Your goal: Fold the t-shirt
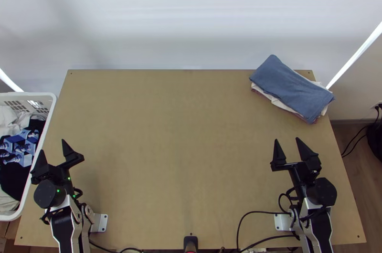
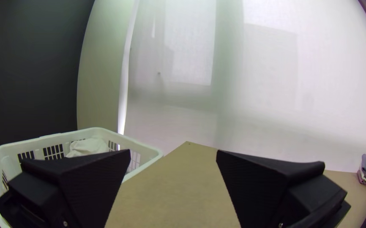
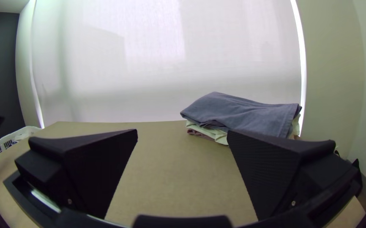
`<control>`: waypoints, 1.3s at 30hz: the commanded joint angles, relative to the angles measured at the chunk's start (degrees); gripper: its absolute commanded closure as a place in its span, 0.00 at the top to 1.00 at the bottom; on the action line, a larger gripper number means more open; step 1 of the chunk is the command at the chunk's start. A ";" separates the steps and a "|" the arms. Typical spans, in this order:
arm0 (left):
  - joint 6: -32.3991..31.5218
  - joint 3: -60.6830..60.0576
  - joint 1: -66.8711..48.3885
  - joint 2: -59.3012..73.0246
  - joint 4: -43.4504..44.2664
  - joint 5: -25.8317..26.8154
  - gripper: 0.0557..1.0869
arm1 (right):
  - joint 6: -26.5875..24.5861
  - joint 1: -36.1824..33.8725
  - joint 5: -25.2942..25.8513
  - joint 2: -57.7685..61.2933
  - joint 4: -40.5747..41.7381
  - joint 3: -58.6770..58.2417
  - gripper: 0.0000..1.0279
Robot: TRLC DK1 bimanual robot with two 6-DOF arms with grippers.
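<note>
The work is judged to be at its very start, with a shirt yet to be picked out and laid flat. Which piece is meant by the t-shirt cannot be told: a dark garment with a blue-and-white print [image 1: 19,148] is seen bunched among pale cloth [image 1: 13,121] in the white basket [image 1: 33,94], and may well be the one wanted. The left gripper [image 1: 53,146] is held near the basket's rim, its jaws apart with nothing between them; the right gripper [image 1: 287,139] is likewise open and unladen, on the near side of the folded stack [image 1: 291,88] at the table's [image 1: 181,157] far right corner.

The likeliest trouble is tangling — the clothes are heaped together, so two pieces could be pinched at once, or the wrong one lifted. The rim could be struck, or the basket dragged, if the left fingers are lowered too early or too far out. If cloth is caught by one loose fold, it could be dropped on the way over or laid down twisted, and sleeves would then be trapped beneath. On the other side, the stack could be knocked askew by a wide swing of the right arm — its layers are unevenly aligned, and the blue-grey top piece could be slid off.
</note>
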 commanded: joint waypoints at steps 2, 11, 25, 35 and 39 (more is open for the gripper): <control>-0.83 -2.35 0.35 -0.36 -0.81 0.28 0.96 | 0.05 -0.10 0.27 -0.08 -0.80 -0.38 0.96; -0.83 -2.35 0.35 -0.36 -0.81 0.28 0.96 | 0.05 -0.10 0.27 -0.08 -0.80 -0.38 0.96; -1.01 -2.35 0.17 -0.36 -1.25 1.07 0.96 | 0.05 -0.10 0.36 -0.08 -0.80 -0.38 0.96; 4.97 3.63 12.65 -0.36 -3.62 2.56 0.96 | 0.05 -0.10 0.27 -0.08 -0.80 -0.38 0.96; 3.91 14.09 13.18 5.97 -8.99 2.65 0.95 | 0.05 -0.10 0.27 -0.08 -0.80 -0.38 0.96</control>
